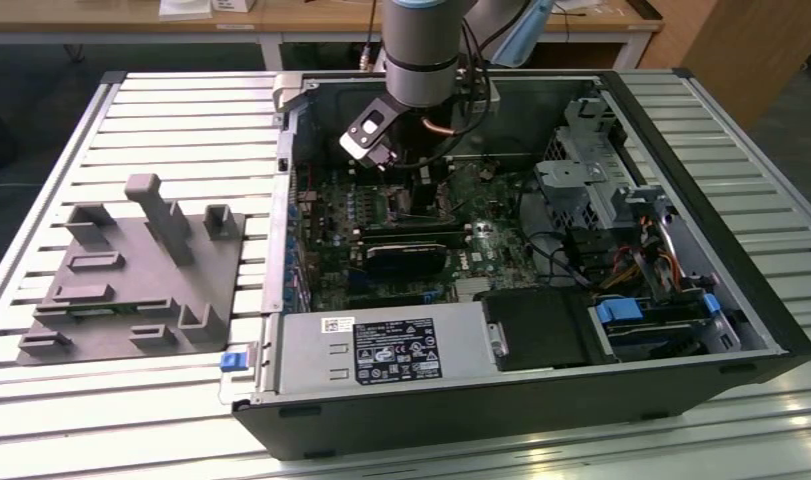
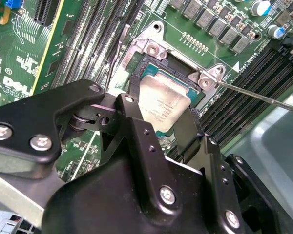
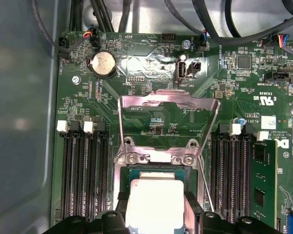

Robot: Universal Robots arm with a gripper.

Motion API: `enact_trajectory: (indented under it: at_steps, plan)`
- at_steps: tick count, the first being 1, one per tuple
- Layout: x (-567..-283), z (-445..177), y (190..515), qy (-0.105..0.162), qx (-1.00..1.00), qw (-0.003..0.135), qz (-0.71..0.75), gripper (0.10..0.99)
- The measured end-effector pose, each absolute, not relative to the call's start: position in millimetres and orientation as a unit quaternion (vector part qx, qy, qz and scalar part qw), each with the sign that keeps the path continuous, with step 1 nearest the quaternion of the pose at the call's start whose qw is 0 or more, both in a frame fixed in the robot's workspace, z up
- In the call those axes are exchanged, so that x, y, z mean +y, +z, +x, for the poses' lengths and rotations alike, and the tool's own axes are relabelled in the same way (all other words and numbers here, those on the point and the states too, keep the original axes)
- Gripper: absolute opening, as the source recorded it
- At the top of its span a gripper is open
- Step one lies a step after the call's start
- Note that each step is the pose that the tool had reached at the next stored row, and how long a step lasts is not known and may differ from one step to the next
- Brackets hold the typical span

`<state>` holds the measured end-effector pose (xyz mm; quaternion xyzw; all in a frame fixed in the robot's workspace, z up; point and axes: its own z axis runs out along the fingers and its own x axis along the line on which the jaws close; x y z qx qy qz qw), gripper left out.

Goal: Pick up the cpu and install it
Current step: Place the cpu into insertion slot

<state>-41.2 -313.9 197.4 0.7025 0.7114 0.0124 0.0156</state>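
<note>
The cpu [image 2: 162, 105], a flat square chip with a silver-grey top, lies level in the open motherboard socket [image 2: 154, 48] or just above it; I cannot tell which. My gripper [image 2: 161, 111] has its black fingers [image 2: 132, 114] against two opposite edges of the chip. In the first wrist view the cpu [image 3: 154, 202] sits between the fingers [image 3: 193, 209], below the socket's hinge. The metal load plate [image 3: 168, 102] is swung open, away from the socket. In the exterior view the arm [image 1: 419, 60] reaches down into the computer case [image 1: 512, 400].
Rows of memory slots [image 3: 83, 175] flank the socket on both sides. A thin wire lever [image 2: 263, 97] sticks out beside it. A black card [image 1: 412, 255], cables and a drive cage [image 1: 592, 180] fill the case. A grey fixture plate [image 1: 125, 280] lies at the exterior view's left.
</note>
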Motion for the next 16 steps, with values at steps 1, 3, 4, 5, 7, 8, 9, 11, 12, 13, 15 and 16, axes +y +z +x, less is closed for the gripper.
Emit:
enact_trajectory:
  at_steps: [1,3,4,5,7,8,9,11,12,13,15,16]
  plan:
    - [-313.9,-41.2,197.2,0.012,0.711,0.016,0.703,0.525]
    - [-314.0,-41.2,196.8,0.012,0.711,0.016,0.702,0.525]
    - [-313.9,-41.2,196.7,0.012,0.711,0.016,0.702,0.525]
    - [-313.8,-41.1,196.6,0.012,0.711,0.016,0.703,0.525]
    - [-313.9,-41.2,196.6,0.012,0.711,0.016,0.702,0.525]
    - [-313.9,-41.2,196.8,0.013,0.711,0.016,0.703,0.525]
    - [-314.0,-41.2,197.1,0.013,0.711,0.015,0.702,0.525]
    - [-314.8,-41.5,197.8,0.013,0.711,0.015,0.702,0.525]
    - [-315.4,-41.7,198.1,0.013,0.711,0.015,0.702,0.525]
    - [-316.4,-41.7,198.0,0.013,0.711,0.015,0.702,0.525]
    - [-318.1,-41.8,198.0,0.013,0.711,0.015,0.702,0.525]
    - [-318.7,-41.8,198.0,0.013,0.711,0.015,0.703,0.525]
